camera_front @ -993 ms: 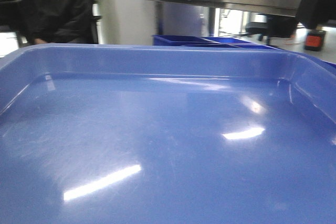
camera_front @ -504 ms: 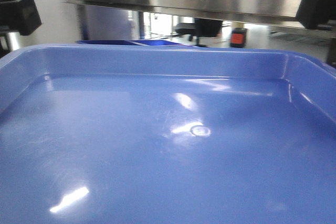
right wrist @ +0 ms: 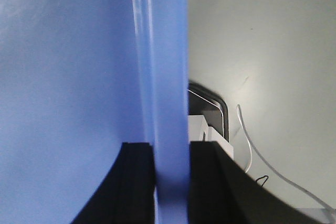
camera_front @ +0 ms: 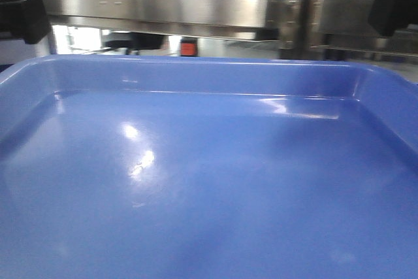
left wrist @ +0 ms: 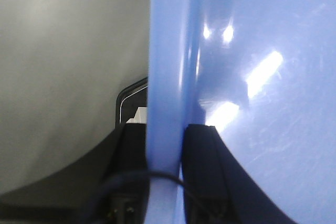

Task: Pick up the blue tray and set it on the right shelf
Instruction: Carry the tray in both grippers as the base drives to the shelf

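Closest in, at each wrist, the hold is plain: the left gripper (left wrist: pixel 165 140) has its two black fingers (left wrist: pixel 202 150) pinched onto a side rim of the blue tray (left wrist: pixel 262 129), one finger outside the wall and one inside. The right gripper (right wrist: pixel 170 153) clamps the opposite rim the same way, with grey floor (right wrist: pixel 262 40) showing beyond the tray's edge. So the tray hangs between the arms, resting on nothing as far as these views show. Its held rims are at 9 and 3 o'clock, and its glossy bottom looks roughly level in the front view. Neither arm is nearer; both carry it alike. Past the tray's far wall, at 12 o'clock, runs the brushed steel front edge of the right shelf (camera_front: pixel 163 11). It lies nearly parallel to that wall and ends at a perforated post (camera_front: pixel 297 4) toward 1 o'clock. A small red object (camera_front: pixel 189 48) shows under the shelf edge, farther back. The shelf edge appears just above the tray's far rim in the front view, so I judge the tray to be at or below the shelf board. The coming move looks to be forward toward 12 o'clock, likely after a lift so the far rim clears the steel. How near the rim is to the edge cannot be told.
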{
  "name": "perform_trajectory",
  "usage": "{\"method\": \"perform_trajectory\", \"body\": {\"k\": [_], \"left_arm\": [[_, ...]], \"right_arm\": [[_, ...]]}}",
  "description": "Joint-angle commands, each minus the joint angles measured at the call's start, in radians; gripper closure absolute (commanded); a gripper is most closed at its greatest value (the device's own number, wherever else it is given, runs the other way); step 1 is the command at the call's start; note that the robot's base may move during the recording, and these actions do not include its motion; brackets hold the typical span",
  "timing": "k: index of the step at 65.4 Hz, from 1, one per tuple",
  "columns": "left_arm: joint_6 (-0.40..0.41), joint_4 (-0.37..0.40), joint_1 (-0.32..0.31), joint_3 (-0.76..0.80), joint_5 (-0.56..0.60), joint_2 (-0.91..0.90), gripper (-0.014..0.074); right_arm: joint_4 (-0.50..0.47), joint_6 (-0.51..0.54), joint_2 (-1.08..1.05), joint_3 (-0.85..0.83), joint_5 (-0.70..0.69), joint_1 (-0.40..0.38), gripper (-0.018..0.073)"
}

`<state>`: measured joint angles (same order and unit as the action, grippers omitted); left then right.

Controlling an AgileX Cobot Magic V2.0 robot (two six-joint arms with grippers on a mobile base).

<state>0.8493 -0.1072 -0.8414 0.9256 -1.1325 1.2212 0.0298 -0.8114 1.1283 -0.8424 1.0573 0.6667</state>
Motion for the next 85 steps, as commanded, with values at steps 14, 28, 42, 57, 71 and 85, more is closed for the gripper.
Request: {"method": "perform_trajectory", "body": {"k": [14,28,42,57,71,85], "left_arm": [[0.013,-0.020,-0.010,0.024,-0.023,-0.026,0.0541],[0.013,-0.020,-0.010,0.024,-0.023,-0.026,0.0541],[0.013,-0.020,-0.010,0.024,-0.025,-0.026,0.0541],[0.013,-0.020,-0.010,0.024,-0.025,-0.026,0.0541],[0.013,-0.020,-0.010,0.024,-0.025,-0.026,0.0541],[0.013,-0.020,-0.010,0.024,-0.025,-0.026,0.0541]], "right_arm": [[0.038,-0.009,-0.018,-0.030,-0.005,0.000,0.0400],[0.038,-0.009,-0.018,-0.030,-0.005,0.000,0.0400],[0.038,-0.009,-0.018,-0.030,-0.005,0.000,0.0400],[0.038,-0.009,-0.018,-0.030,-0.005,0.000,0.0402],[0.038,-0.009,-0.018,-0.030,-0.005,0.000,0.0402],[0.038,-0.009,-0.018,-0.030,-0.005,0.000,0.0402]]}}
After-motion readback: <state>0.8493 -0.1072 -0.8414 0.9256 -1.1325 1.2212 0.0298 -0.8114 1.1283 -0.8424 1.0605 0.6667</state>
